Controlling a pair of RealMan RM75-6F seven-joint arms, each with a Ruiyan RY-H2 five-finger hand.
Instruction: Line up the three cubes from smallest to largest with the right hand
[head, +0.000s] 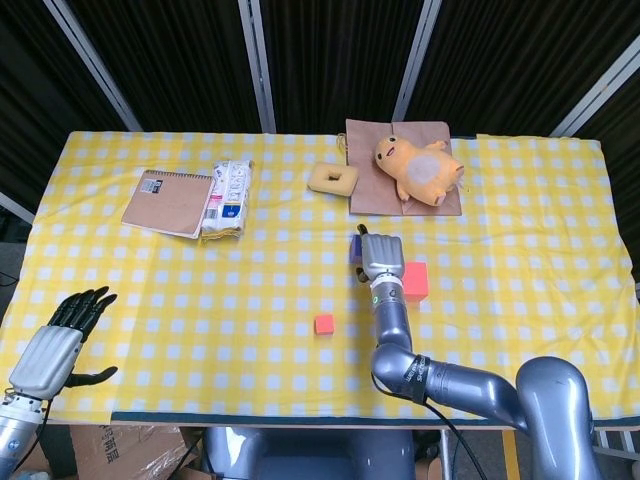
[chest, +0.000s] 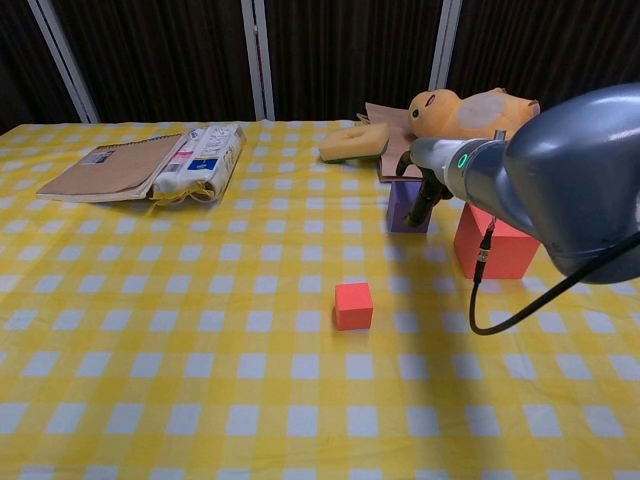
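The purple cube (chest: 404, 206) sits on the yellow checked tablecloth (head: 200, 300) near the table's middle, mostly hidden in the head view under the right hand (head: 380, 258). From the chest camera that hand's dark fingers (chest: 424, 200) hang down against the cube's right face and top edge — touching it, though whether they grip it or only rest on it cannot be told. Just beside it to the right stands the large red cube (chest: 492, 247), partly covered by the grey forearm in the chest view; in the head view it shows at (head: 415, 281). The small red cube (chest: 353, 305) lies apart from both, nearer the robot and a little left.

The left hand (head: 58, 343) hovers at the table's near left corner (well away from all three cubes), holding nothing, fingers spread apart.

Farther back — past the purple cube — a tan square sponge ring (head: 333, 179) lies flat, and beside it an orange plush animal (head: 416, 170) rests on a brown paper bag (head: 372, 195). At the far left a spiral notebook (head: 168, 202) lies touching a white plastic packet (head: 229, 198).
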